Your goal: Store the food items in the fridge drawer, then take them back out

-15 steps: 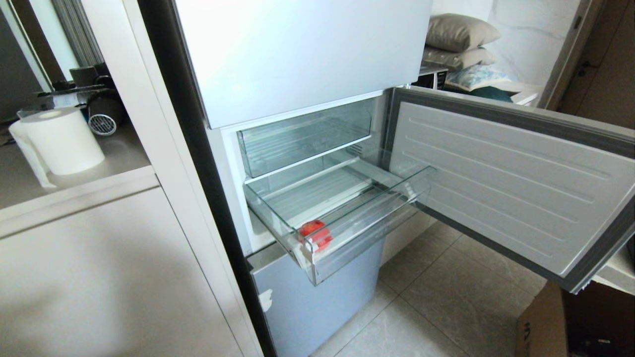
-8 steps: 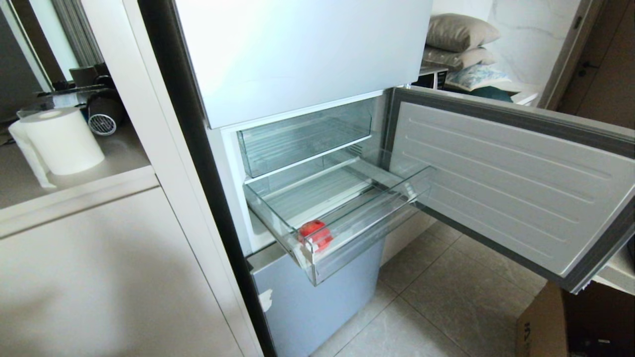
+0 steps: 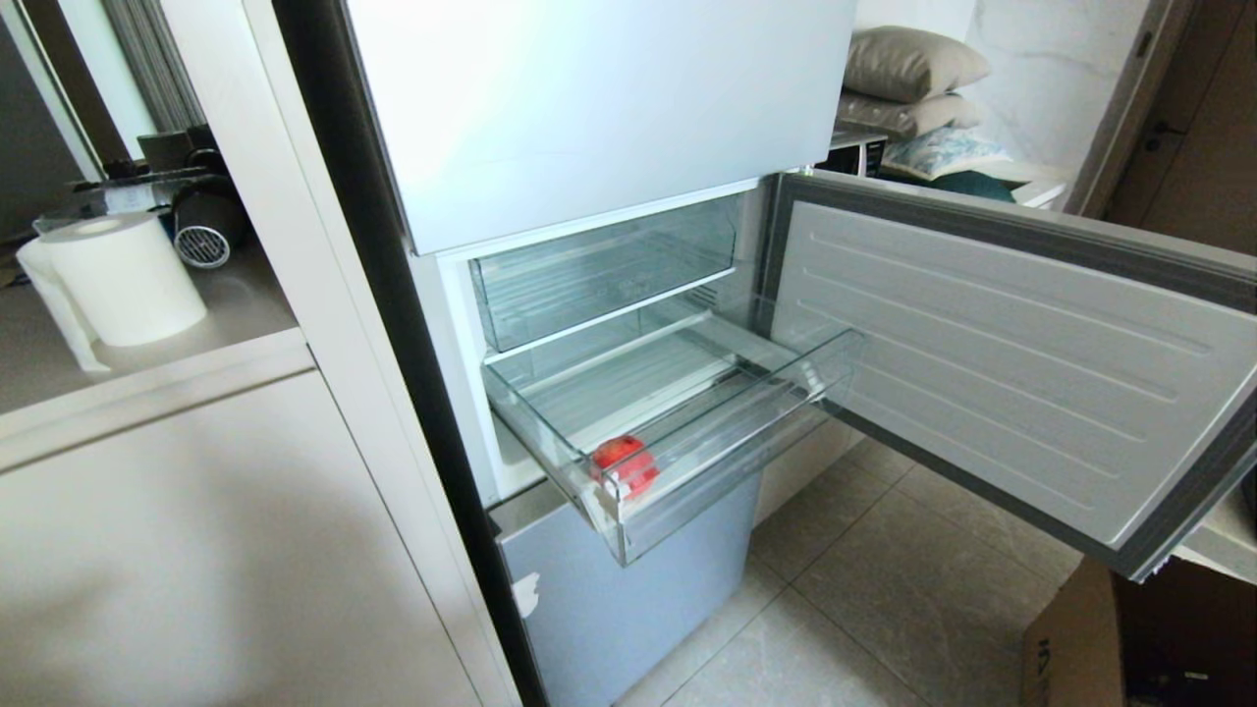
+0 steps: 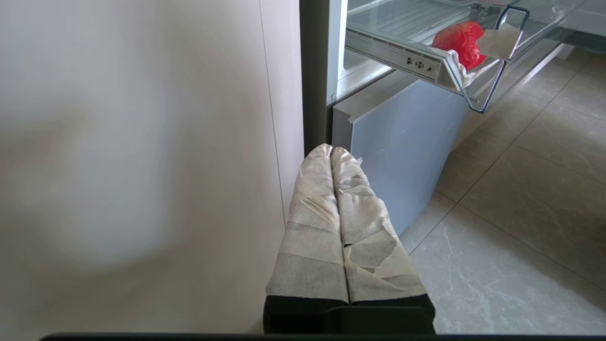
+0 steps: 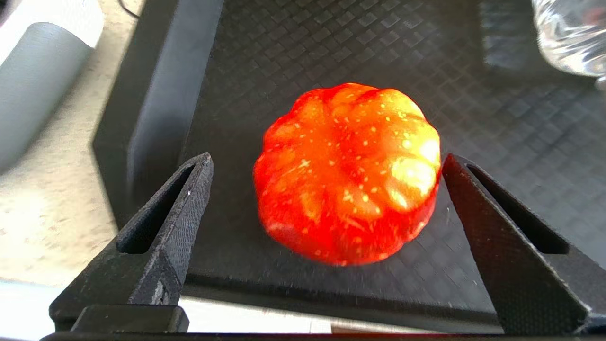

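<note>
Over a black textured tray (image 5: pixel 303 42), the right gripper (image 5: pixel 326 189) hangs with jaws spread wide around a ribbed red-orange fruit (image 5: pixel 348 173), while another red fruit (image 3: pixel 622 462) sits in the pulled-out fridge drawer (image 3: pixel 722 447)'s front corner, and the left gripper (image 4: pixel 331 150) rests closed, empty.

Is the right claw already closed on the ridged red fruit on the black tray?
No, the right claw stands open, its fingers either side of the ridged red fruit.
</note>
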